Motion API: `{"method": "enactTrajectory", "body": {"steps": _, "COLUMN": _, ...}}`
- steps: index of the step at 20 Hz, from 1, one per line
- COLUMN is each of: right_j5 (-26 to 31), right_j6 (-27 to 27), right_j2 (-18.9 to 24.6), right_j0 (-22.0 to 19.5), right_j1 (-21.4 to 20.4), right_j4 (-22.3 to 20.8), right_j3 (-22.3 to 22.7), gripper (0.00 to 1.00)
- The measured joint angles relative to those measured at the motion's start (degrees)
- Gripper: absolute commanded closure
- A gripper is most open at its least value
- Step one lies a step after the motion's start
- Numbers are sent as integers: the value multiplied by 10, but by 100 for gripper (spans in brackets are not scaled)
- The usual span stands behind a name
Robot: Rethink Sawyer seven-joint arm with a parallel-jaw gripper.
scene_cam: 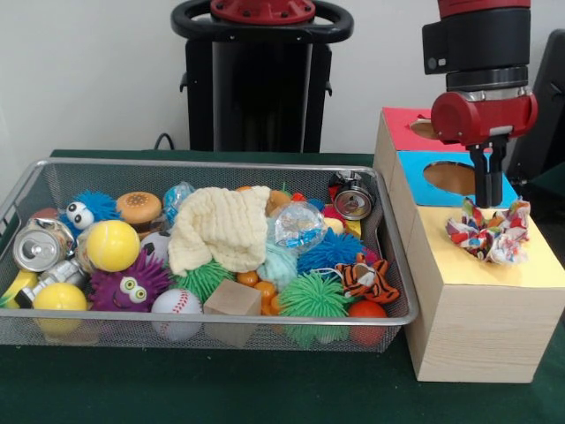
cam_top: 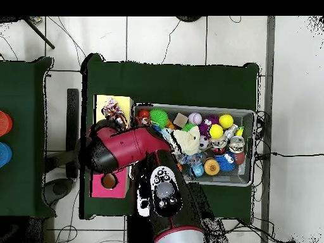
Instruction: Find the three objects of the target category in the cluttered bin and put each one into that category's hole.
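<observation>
A crumpled, many-coloured piece of wrapping or cloth lies on the yellow end of the wooden sorting box [scene_cam: 477,309]. My gripper [scene_cam: 488,203] hangs tilted over it, its tip right at the piece's upper edge. Whether it holds the piece is not clear. The blue section's hole [scene_cam: 450,177] and the red section [scene_cam: 404,125] lie behind it. From overhead, the crumpled piece [cam_top: 112,109] sits on the yellow section [cam_top: 102,101] and my arm [cam_top: 130,147] covers the box's middle.
The wire bin [scene_cam: 212,164] left of the box holds a cream cloth [scene_cam: 221,227], a yellow ball [scene_cam: 113,245], a baseball [scene_cam: 175,302], a wooden cube [scene_cam: 232,299], a green spiky ball [scene_cam: 313,296], a tiger toy [scene_cam: 366,278] and a can [scene_cam: 40,246].
</observation>
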Motion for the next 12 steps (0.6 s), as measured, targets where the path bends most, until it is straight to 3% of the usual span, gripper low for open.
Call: {"method": "enactTrajectory", "body": {"steps": 12, "right_j5": 0, "right_j6": 0, "right_j2": -12, "right_j0": 15, "right_j1": 10, "right_j4": 0, "right_j3": -12, "gripper": 100}}
